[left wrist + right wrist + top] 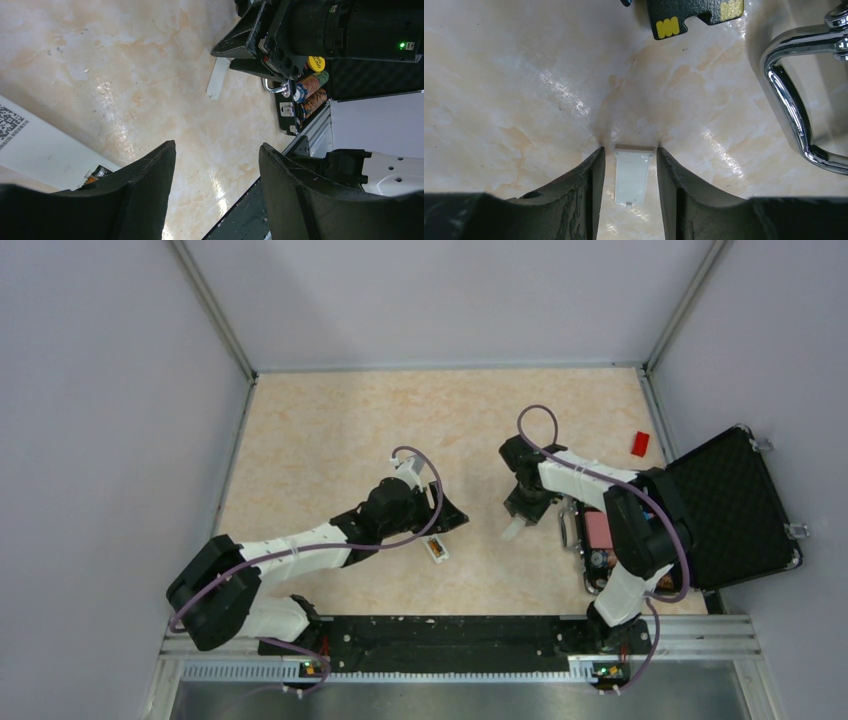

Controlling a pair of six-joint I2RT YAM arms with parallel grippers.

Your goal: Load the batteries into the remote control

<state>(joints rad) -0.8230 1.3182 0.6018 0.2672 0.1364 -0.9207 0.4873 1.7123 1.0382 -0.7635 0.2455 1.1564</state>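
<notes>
The white remote control (45, 147) lies back up at the left of the left wrist view; in the top view only its end (437, 551) shows below my left gripper. A black and copper-orange battery (96, 173) sits in its open recess, also seen from above (438, 548); I cannot tell if there are two. My left gripper (217, 145) is open and empty just right of the remote (448, 518). A small white cover plate (632, 175) lies flat on the table. My right gripper (630, 148) straddles it, fingertips on the table, a thin gap on each side (517, 523).
An open black foam-lined case (735, 505) stands at the right, with striped chip rolls (311, 89) and a yellow disc (316, 63) in it. Its chrome handle (794, 115) is close to my right gripper. A red block (640, 443) lies at the far right. A black rail (450, 630) runs along the near edge.
</notes>
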